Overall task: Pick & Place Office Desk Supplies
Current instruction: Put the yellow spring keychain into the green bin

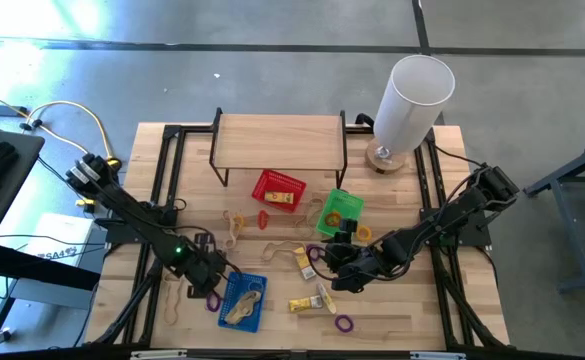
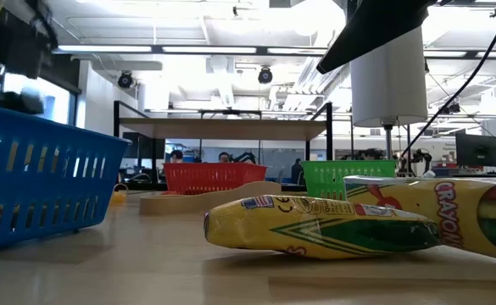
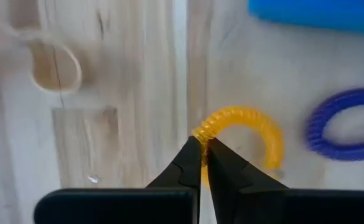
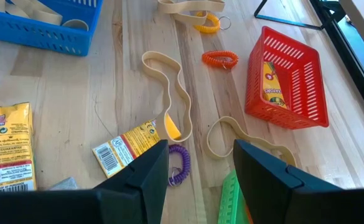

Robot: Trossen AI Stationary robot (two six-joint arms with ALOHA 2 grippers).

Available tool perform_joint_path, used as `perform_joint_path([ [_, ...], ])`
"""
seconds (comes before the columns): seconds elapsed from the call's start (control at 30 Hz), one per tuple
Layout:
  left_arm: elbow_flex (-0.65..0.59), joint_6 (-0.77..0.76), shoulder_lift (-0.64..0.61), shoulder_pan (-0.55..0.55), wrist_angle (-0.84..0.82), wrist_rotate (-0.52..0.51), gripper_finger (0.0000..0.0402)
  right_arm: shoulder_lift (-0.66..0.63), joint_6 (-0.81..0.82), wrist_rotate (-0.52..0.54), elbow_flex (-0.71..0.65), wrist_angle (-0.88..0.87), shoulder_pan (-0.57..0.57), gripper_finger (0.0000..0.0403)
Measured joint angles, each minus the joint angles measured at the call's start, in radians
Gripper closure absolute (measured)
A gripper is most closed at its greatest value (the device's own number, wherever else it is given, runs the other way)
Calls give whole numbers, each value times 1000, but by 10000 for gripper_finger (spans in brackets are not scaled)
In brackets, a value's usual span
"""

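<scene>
My left gripper [image 3: 203, 149] is shut on a yellow coil loop [image 3: 256, 127] on the wooden table, just left of the blue basket [image 1: 242, 300]. In the high view this gripper [image 1: 200, 284] is near the table's front left. A purple coil loop [image 3: 343, 132] lies beside the yellow one. My right gripper [image 4: 197, 168] hangs open above the table's middle, over another purple coil loop [image 4: 180, 163] and a yellow crayon pack [image 4: 129, 146], touching nothing. My left gripper pinches the yellow coil loop's rim [image 3: 200, 132] between its two fingertips. The fingers come from above, pointing steeply down. The rest of the loop spreads out beyond the fingertips. Whether it is clear of the table I cannot tell.
A red basket [image 1: 277, 190] and a green basket [image 1: 338, 212] stand mid-table before a wooden shelf [image 1: 277, 140]. A tall white cylinder [image 1: 412, 100] stands at the far right. Tan bands [image 4: 169, 87], an orange coil [image 4: 219, 59] and more crayon packs [image 1: 307, 302] lie scattered.
</scene>
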Motion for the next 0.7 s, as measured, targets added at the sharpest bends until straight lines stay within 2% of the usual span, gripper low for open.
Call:
perform_joint_path([
  [0.23, 186, 86, 0, 0, -191, -115, 399, 0, 0, 0, 0, 0, 0, 235],
  [0.4, 324, 167, 0, 0, -290, -313, 399, 0, 0, 0, 0, 1, 0, 235],
  [0.57, 380, 272, -2, 19, -229, -566, 399, 0, -1, 0, 0, 65, 0, 235],
  [0.7, 380, 384, 3, 63, -75, -653, 399, 0, -35, 3, 0, 204, 0, 235],
])
